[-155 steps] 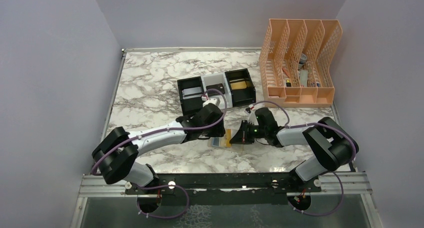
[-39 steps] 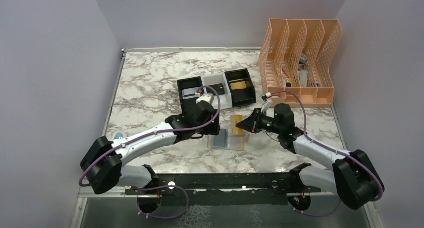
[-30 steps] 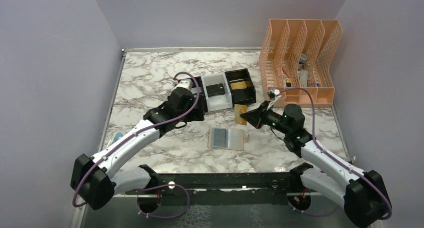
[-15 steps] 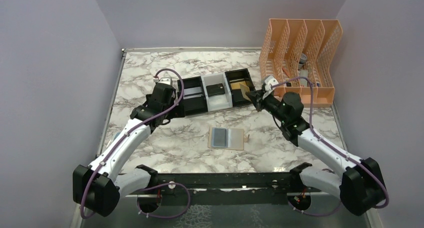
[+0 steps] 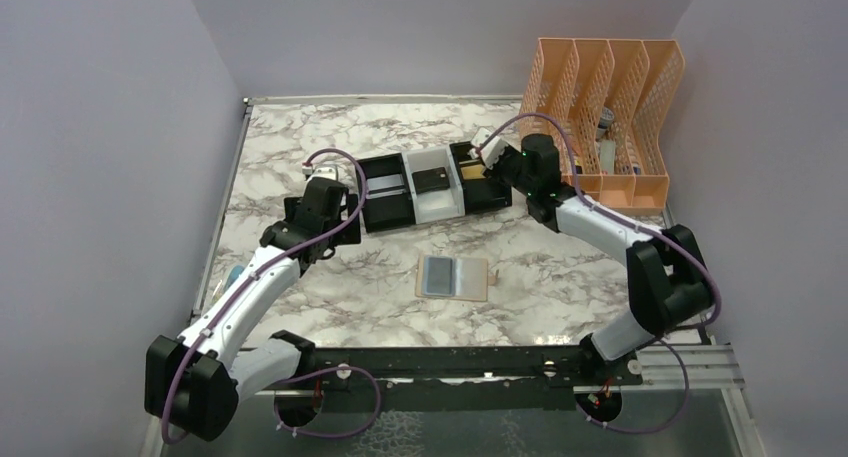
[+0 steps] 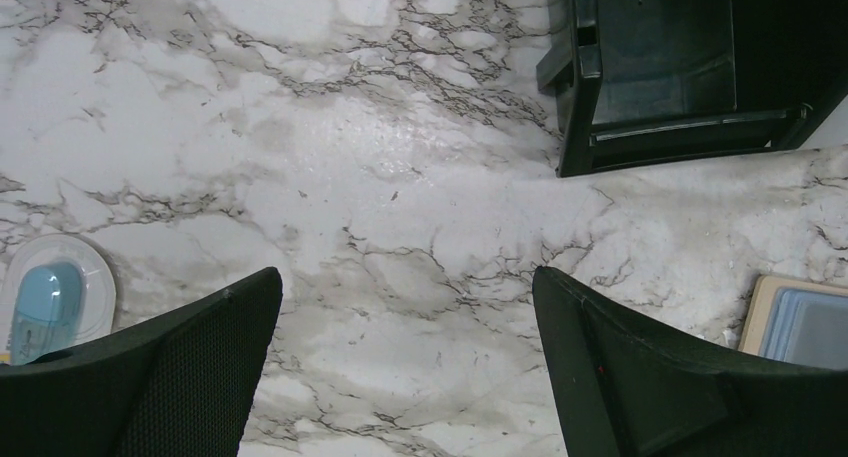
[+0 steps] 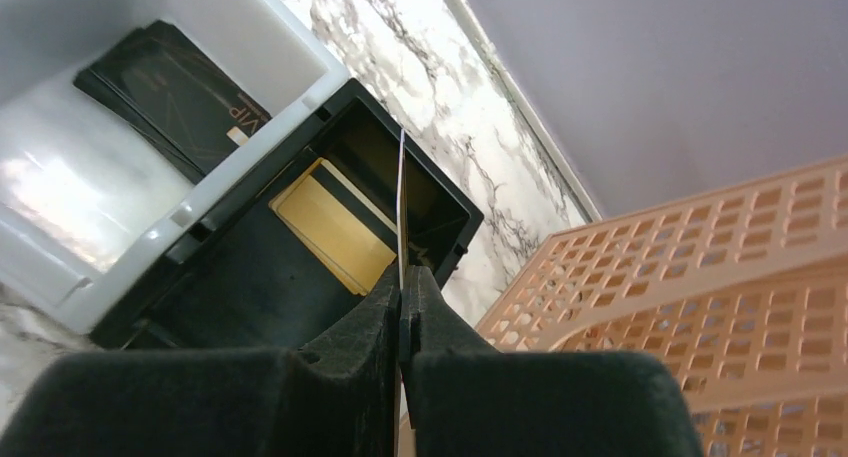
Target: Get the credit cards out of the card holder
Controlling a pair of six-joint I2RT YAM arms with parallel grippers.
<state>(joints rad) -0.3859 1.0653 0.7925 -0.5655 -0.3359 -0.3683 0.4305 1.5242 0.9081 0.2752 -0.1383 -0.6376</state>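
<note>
We are bringing a card (image 7: 401,192) to the right black bin (image 7: 415,157). The right fingers (image 7: 402,292) are pinched shut on its lower edge and are holding it upright, edge-on, above the gold card (image 7: 335,227) lying in that bin. To do this well, we are judging that the card should tip flat and come low, away from the bin walls, before we let go.

The left fingers (image 5: 340,215) are gaping wide with nothing in them, hovering over the worktop (image 6: 330,177) at 10 o'clock from the holder (image 5: 474,278). The holder is lying open mid-worktop with a blue-grey card (image 5: 437,275) in its 9 o'clock pocket, so that card is next.

A dark card (image 5: 431,180) is sitting in the white bin (image 7: 190,217) at 12 o'clock from the holder. The peach organizer (image 5: 600,127) at 3 o'clock is crowding the right arm
</note>
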